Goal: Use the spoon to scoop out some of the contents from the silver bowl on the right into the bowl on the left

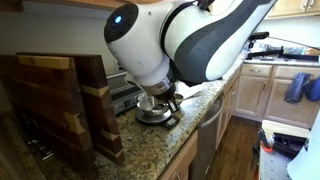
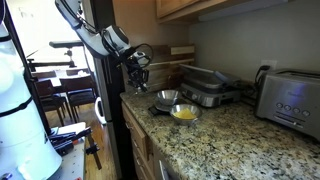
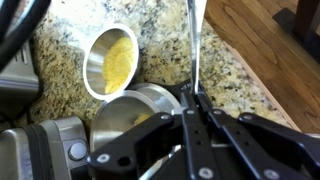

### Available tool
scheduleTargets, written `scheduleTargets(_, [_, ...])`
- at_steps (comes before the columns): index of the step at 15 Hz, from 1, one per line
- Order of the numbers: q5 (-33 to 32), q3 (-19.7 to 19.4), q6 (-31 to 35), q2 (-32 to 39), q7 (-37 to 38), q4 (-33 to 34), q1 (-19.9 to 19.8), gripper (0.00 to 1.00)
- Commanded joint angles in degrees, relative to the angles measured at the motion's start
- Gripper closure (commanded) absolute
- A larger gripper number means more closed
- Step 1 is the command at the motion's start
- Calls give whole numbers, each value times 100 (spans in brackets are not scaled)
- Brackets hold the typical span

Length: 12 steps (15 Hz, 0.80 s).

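I'm pinching the gripper (image 3: pixel 194 100) fully closed on the spoon (image 3: pixel 192 45), whose thin handle is running straight out past the fingertips for reach. The nearer silver bowl (image 3: pixel 118 112) is sitting just beside the fingers. Beyond it, the farther silver bowl (image 3: pixel 94 58) is holding the yellowish contents (image 3: pixel 122 55), waiting to be scooped.

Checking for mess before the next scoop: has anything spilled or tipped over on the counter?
Nothing stands out. The fuller bowl and the second bowl sit upright; the yellow contents lie inside. No grains show on the counter, though its speckled granite could hide some. The end effector grips the spoon.
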Motion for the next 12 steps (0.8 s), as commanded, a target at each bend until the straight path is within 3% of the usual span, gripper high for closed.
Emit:
scheduleTargets(1, [725,10,-134,-148,327,31,90,97])
scheduleTargets(2, [560,-520,312,-213,-293,68,-426,97])
scheduleTargets(7, [836,-1367,790,-75,-1160,612,-1109,97])
scheduleTargets(12, [1619,-2197,992,362,-2604,1768,-1849,97])
